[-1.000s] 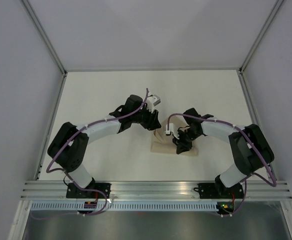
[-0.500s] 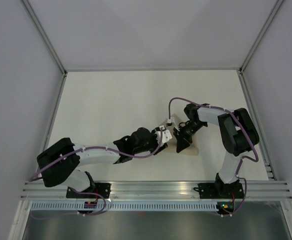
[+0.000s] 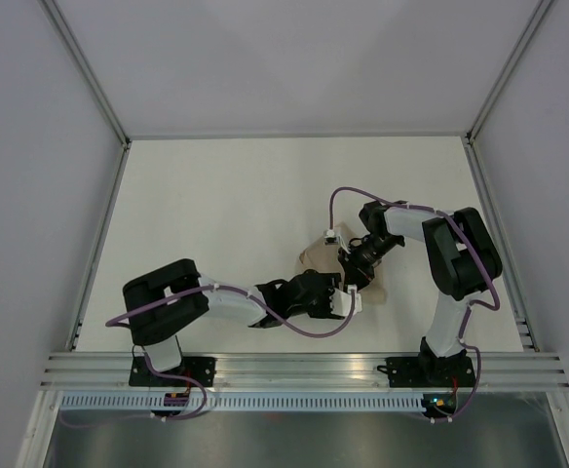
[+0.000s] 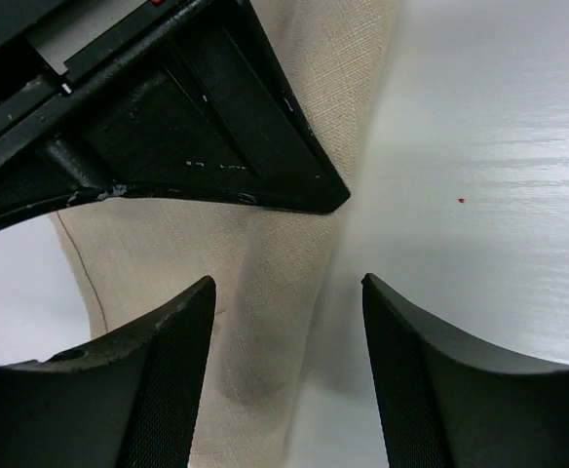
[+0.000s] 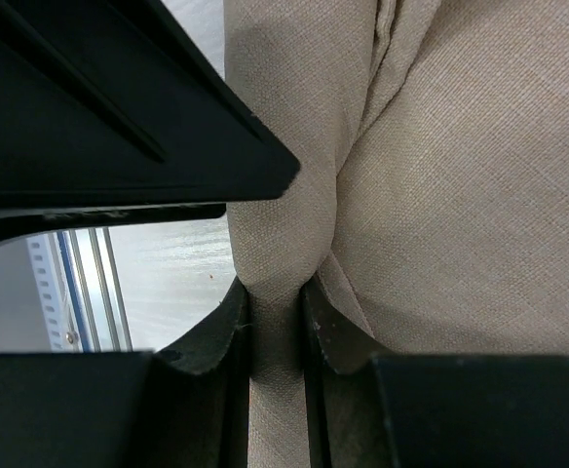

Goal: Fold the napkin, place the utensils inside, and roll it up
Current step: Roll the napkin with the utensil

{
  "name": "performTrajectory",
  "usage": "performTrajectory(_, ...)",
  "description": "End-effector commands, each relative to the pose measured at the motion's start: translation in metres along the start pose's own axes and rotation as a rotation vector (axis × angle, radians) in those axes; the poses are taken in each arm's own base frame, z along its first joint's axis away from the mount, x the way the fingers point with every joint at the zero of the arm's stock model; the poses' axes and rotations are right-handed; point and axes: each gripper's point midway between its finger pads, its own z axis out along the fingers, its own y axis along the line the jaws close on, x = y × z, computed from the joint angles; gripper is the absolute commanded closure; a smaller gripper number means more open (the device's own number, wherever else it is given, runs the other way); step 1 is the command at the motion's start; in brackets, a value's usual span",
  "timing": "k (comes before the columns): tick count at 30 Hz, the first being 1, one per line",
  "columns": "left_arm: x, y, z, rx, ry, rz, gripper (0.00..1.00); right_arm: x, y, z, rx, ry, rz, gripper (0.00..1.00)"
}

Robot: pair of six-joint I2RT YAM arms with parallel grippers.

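From above we barely see the napkin (image 3: pixel 312 256) on the table (image 3: pixel 216 195) between the arms. Wrist views show the right gripper (image 5: pixel 277 314) pinching a fold and the left gripper (image 4: pixel 287 288) spread over its edge, seemingly clear. Pale walls (image 3: pixel 31 146) surround.

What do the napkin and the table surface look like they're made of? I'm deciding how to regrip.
The napkin looks like woven fabric, linen or cotton, matte tan: a visible crisscross weave and soft creases where the right gripper pinches a fold. The table looks hard and smooth, white with a slight sheen and faint streaks, perhaps laminate or painted board.
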Motion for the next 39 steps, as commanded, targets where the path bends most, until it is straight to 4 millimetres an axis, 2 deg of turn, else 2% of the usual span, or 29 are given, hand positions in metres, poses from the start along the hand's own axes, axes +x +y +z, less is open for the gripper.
performTrajectory(1, -0.023, 0.02, 0.011, -0.068, -0.057, 0.085, 0.33, 0.038, -0.032, 0.013, 0.079, 0.143, -0.038, 0.95)
performTrajectory(5, -0.022, 0.013, 0.018, -0.034, -0.051, 0.08, 0.35, 0.038, -0.034, 0.013, 0.079, 0.143, -0.03, 0.96)
performTrajectory(8, -0.02, 0.005, 0.023, 0.005, -0.044, 0.06, 0.43, 0.038, -0.035, 0.013, 0.079, 0.143, -0.025, 0.96)
performTrajectory(14, -0.014, -0.012, 0.031, 0.081, -0.014, -0.003, 0.68, 0.038, -0.035, 0.014, 0.079, 0.138, -0.017, 0.95)
performTrajectory(15, -0.008, -0.016, 0.031, 0.099, 0.015, -0.01, 0.77, 0.037, -0.036, 0.013, 0.081, 0.135, -0.019, 0.95)
performTrajectory(16, -0.009, -0.021, 0.033, 0.129, 0.012, -0.021, 0.82, 0.037, -0.036, 0.013, 0.083, 0.134, -0.019, 0.94)
performTrajectory(19, -0.003, -0.033, 0.036, 0.183, 0.056, -0.077, 0.97, 0.036, -0.036, 0.012, 0.094, 0.127, -0.015, 0.78)
performTrajectory(20, -0.002, -0.034, 0.039, 0.194, 0.066, -0.09, 0.98, 0.034, -0.035, 0.01, 0.103, 0.123, -0.017, 0.7)
performTrajectory(23, 0.001, -0.042, 0.04, 0.244, 0.081, -0.124, 0.98, 0.028, -0.035, 0.006, 0.125, 0.104, -0.026, 0.57)
performTrajectory(26, 0.005, -0.045, 0.039, 0.284, 0.084, -0.165, 0.98, 0.018, -0.032, -0.003, 0.148, 0.078, -0.036, 0.48)
performTrajectory(31, 0.007, -0.048, 0.036, 0.346, 0.087, -0.234, 0.98, -0.002, -0.026, -0.027, 0.187, 0.012, -0.043, 0.42)
performTrajectory(35, 0.01, -0.047, 0.035, 0.393, 0.092, -0.292, 0.98, -0.02, -0.024, -0.054, 0.237, -0.057, -0.05, 0.41)
performTrajectory(39, 0.015, -0.045, 0.034, 0.434, 0.094, -0.358, 0.98, -0.028, -0.02, -0.077, 0.247, -0.13, -0.041, 0.4)
